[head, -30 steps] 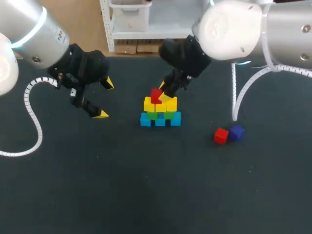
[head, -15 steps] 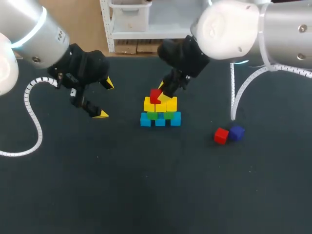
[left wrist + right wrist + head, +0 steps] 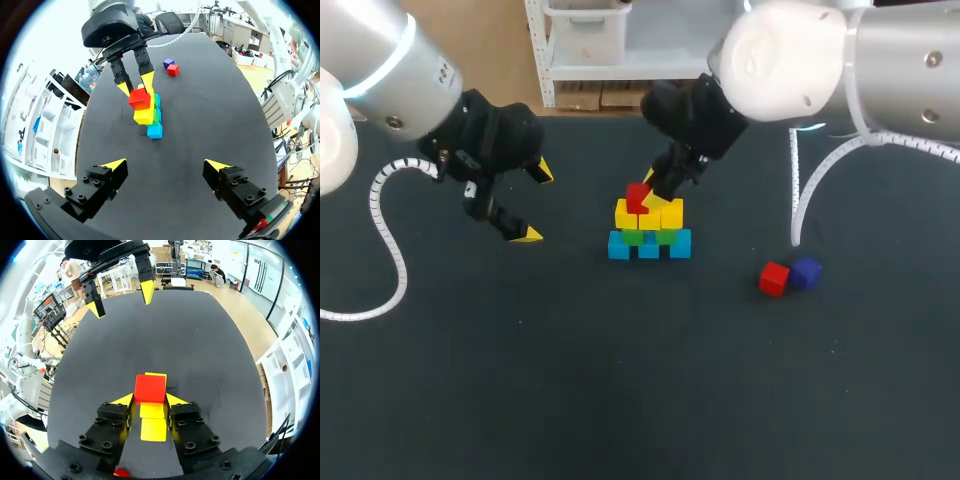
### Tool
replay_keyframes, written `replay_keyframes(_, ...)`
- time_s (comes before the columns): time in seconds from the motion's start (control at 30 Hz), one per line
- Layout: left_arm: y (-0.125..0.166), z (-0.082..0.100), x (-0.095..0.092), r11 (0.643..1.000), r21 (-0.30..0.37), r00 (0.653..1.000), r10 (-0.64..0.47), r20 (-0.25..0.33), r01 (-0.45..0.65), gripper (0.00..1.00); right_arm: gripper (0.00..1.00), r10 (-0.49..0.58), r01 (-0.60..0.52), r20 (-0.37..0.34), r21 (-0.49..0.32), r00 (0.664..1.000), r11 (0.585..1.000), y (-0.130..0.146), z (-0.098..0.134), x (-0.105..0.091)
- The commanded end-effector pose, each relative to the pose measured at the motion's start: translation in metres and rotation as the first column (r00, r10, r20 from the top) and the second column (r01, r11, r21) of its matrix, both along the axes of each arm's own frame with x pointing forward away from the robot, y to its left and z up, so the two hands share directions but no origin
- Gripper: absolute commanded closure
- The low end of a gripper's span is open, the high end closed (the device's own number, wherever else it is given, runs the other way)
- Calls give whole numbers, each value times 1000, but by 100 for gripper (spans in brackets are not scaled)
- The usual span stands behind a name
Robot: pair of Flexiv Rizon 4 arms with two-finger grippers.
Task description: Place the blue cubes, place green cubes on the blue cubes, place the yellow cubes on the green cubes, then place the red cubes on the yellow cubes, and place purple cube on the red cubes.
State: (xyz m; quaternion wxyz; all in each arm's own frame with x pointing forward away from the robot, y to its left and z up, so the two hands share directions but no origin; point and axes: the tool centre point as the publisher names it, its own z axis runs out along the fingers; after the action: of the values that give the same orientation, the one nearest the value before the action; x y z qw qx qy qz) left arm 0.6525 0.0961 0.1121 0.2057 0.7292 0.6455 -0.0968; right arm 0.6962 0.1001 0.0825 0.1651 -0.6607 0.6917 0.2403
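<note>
Right end effector [image 3: 149, 399] clasps the red cube [image 3: 150, 387] over the yellow cubes [image 3: 153, 429].

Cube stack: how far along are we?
Done: blue cubes, green cubes and yellow cubes are stacked in layers. In hand: right gripper holds a red cube atop the yellow layer. Remaining: the second red cube and the purple cube lie loose on the table; left gripper is open, empty.

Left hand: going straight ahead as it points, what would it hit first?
Either the stack of small coloured cubes or the black table just before it; which one can't be told, since depth is unclear.
</note>
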Motion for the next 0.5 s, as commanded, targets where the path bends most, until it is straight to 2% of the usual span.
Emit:
replay_keyframes(0.03,1,-1,0,1000,-4,1000,-4,1,4,0,97,2,-2,-4,2,1000,1000,0,-1,3)
replay_keyframes(0.4,1,-1,0,1000,-4,1000,-4,1,4,0,98,1,-1,-3,2,1000,1000,-1,-1,4)
replay_keyframes(0.5,1,-1,0,1000,-4,1000,-4,1,4,0,95,1,-1,-3,1,1000,1000,-1,-1,5)
